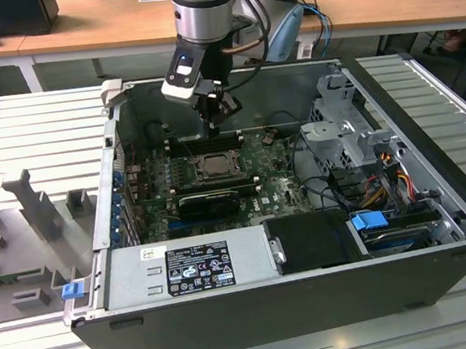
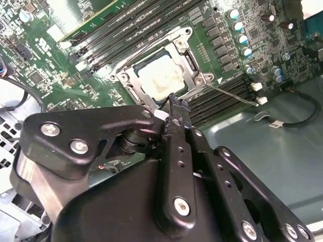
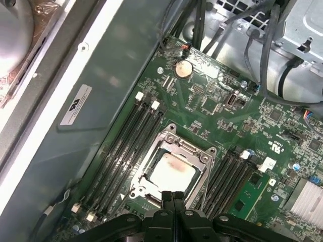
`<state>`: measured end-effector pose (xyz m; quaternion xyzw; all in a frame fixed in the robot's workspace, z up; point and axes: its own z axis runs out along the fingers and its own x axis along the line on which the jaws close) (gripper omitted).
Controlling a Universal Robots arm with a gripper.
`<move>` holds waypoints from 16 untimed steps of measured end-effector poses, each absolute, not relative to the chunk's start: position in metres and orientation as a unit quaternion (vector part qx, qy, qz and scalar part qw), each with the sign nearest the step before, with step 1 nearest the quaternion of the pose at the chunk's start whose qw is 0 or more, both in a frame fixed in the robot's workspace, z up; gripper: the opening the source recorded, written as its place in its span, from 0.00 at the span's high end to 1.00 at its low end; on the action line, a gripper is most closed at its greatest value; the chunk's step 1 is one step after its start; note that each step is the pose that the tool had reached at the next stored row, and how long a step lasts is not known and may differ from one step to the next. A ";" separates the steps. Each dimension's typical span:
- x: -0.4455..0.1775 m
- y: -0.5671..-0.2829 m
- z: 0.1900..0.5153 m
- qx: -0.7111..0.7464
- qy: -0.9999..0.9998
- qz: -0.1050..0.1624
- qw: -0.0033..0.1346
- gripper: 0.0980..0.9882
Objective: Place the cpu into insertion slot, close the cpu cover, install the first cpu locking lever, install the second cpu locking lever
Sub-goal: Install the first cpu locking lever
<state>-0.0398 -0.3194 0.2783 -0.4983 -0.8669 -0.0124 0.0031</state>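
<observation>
The cpu (image 3: pixel 170 171) lies flat in the insertion slot (image 1: pixel 213 167) of the green motherboard, its pale top showing in both wrist views (image 2: pixel 160 78). The cpu cover (image 3: pixel 187 147) is down over it as a grey metal frame (image 2: pixel 191 64). A thin locking lever (image 2: pixel 233 95) sticks out sideways from one corner of the socket. My gripper (image 3: pixel 172 197) hangs just above the socket's edge with its black fingers (image 2: pixel 177 108) pressed together and nothing between them. In the exterior view the gripper (image 1: pixel 215 126) sits over the far side of the socket.
Long black memory slots (image 3: pixel 121 146) run along both sides of the socket. The computer case's walls (image 1: pixel 113 154) enclose the board, with a drive cage and cables (image 1: pixel 355 139) at the exterior view's right and a power supply (image 1: pixel 193 267) in front. A black card (image 1: pixel 211 200) lies before the socket.
</observation>
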 end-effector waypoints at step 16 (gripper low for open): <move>-0.040 -0.319 0.278 -0.440 -0.898 -0.012 0.004 0.99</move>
